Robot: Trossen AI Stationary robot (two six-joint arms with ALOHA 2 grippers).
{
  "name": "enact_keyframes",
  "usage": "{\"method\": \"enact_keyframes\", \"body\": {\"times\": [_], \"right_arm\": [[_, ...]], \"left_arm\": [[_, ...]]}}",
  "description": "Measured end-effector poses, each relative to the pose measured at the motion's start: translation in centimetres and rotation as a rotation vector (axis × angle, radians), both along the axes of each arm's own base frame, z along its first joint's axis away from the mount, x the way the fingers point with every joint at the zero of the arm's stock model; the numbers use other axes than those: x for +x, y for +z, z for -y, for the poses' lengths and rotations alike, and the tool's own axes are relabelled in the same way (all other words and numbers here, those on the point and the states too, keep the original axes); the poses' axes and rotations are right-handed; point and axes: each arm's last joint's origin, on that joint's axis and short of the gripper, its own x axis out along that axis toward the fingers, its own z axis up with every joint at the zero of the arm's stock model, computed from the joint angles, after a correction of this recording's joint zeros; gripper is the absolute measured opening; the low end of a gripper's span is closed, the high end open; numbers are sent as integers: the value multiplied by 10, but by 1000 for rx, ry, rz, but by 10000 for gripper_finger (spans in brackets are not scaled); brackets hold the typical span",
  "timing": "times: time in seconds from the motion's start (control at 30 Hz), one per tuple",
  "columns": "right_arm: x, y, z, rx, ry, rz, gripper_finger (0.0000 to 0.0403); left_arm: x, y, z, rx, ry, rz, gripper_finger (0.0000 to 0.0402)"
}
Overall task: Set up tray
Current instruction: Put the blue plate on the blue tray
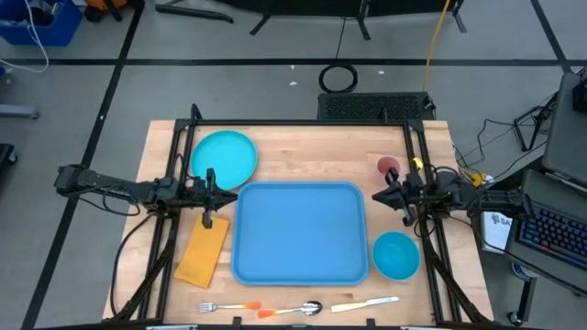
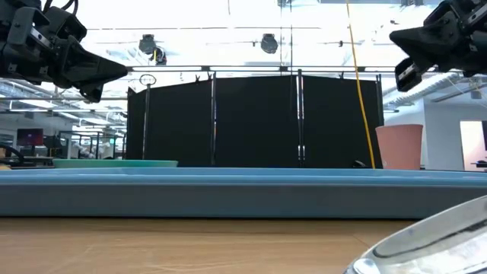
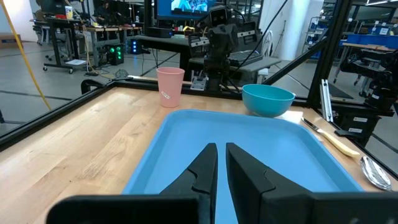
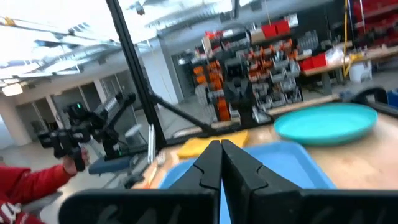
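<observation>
The blue tray [image 1: 300, 232] lies flat in the middle of the table and holds nothing; it also shows in the low view [image 2: 228, 190], the left wrist view [image 3: 249, 149] and the right wrist view [image 4: 298, 165]. My left gripper [image 1: 231, 193] hangs shut above the tray's left edge, well above the table [image 2: 122, 71]. My right gripper [image 1: 374, 196] hangs shut above the tray's right edge. Around the tray lie a teal plate [image 1: 223, 157], a pink cup [image 1: 388, 167], a blue bowl [image 1: 396, 254], a yellow napkin [image 1: 204, 249], a fork [image 1: 227, 307], a spoon [image 1: 293, 310] and a knife [image 1: 365, 303].
Black frame rails [image 1: 303, 123] run along the table's far edge and down both sides. The cutlery lies along the near edge. A person's red sleeve [image 4: 25, 186] shows beyond the table in the right wrist view.
</observation>
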Motion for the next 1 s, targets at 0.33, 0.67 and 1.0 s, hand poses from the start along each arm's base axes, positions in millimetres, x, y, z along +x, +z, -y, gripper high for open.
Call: {"method": "enact_keyframes", "body": {"times": [0.33,0.67,1.0], "right_arm": [[-1,4,1,-26,-38,51,0],[-1,5,1,-7,-31,52,0],[4,0,3,-4,-84,-11,0]], "left_arm": [[0,0,0,-1,0,1,35],[0,0,0,-1,0,3,35],[0,2,0,-60,1,17,35]]}}
